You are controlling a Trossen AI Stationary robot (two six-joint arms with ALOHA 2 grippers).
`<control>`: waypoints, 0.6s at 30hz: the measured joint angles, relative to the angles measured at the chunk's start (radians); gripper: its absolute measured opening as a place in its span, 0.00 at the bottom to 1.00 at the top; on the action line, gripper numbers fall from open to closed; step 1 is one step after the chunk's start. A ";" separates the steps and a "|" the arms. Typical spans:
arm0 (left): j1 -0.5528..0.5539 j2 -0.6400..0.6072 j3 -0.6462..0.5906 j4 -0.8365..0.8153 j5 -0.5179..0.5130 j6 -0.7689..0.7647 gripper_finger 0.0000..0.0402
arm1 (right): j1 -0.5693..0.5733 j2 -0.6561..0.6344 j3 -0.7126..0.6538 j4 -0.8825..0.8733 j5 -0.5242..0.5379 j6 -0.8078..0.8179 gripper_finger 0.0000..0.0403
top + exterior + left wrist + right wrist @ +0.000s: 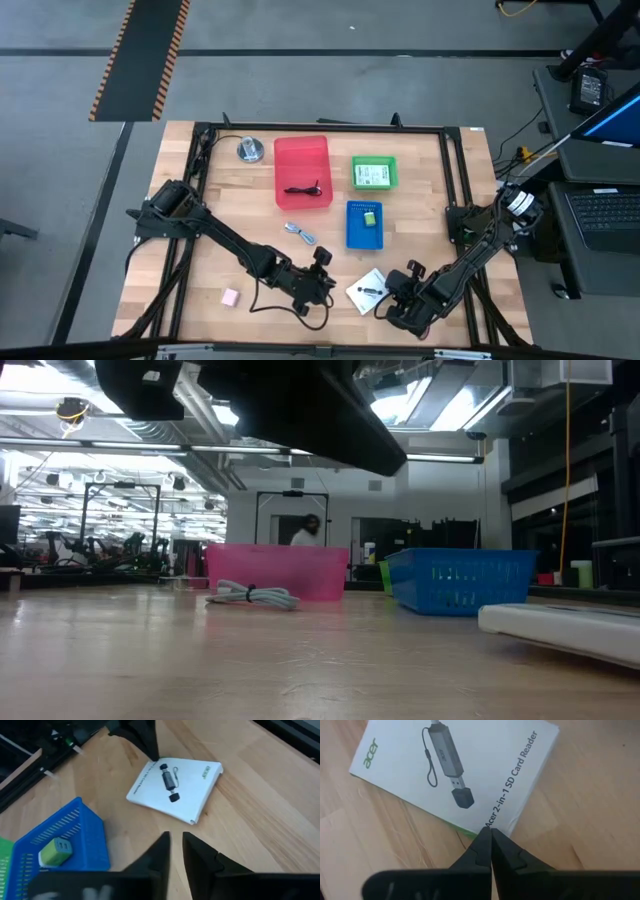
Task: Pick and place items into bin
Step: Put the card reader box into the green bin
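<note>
reaching low, right gripper (491,836) pinched at white box (455,775) edge.

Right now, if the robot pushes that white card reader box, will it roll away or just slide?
Probably slide. The white box looks flat and square, tilted up at one side on the wooden table, so nothing should roll. It looks thin and probably light; the right pincer, shut at its edge, may simply scoot or spin it.

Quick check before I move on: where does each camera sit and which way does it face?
High: overhead, straight down; both arms, red bin.
Low: table height, level across; pink-looking bin, blue basket, an arm overhead.
Left wrist: past the left claw at the white box.
Right wrist: right claw, shut, at the box's edge.
Both wrists share that box.
</note>
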 joint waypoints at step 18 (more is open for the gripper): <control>-0.001 0.138 -0.001 0.155 -0.031 0.192 0.41 | -0.020 0.000 0.000 0.002 -0.023 0.001 0.00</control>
